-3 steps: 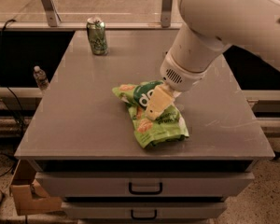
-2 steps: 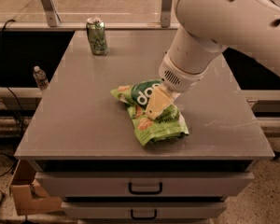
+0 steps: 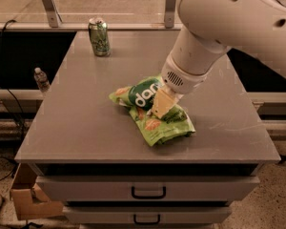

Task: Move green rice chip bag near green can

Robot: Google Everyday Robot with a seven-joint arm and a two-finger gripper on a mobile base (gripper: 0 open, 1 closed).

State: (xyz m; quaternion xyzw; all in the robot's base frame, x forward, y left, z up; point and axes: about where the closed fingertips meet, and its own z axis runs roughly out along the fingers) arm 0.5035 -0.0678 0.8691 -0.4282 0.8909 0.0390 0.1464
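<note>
my gripper (image 3: 162,105) is clamped on the green rice chip bag (image 3: 155,125) mid frame on the tabletop (image 3: 76,128), green can (image 3: 99,37) sits well off toward the upper left

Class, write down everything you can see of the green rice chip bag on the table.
The green rice chip bag is a glossy, crumpled light-green pouch with a dark green round logo in white letters and orange-pink chip pictures. It lies on the grey table, near its middle, stretched from upper left to lower right. The gripper comes down on the bag's middle from the upper right and touches it. The green can stands well apart, at the table's far left.
</note>
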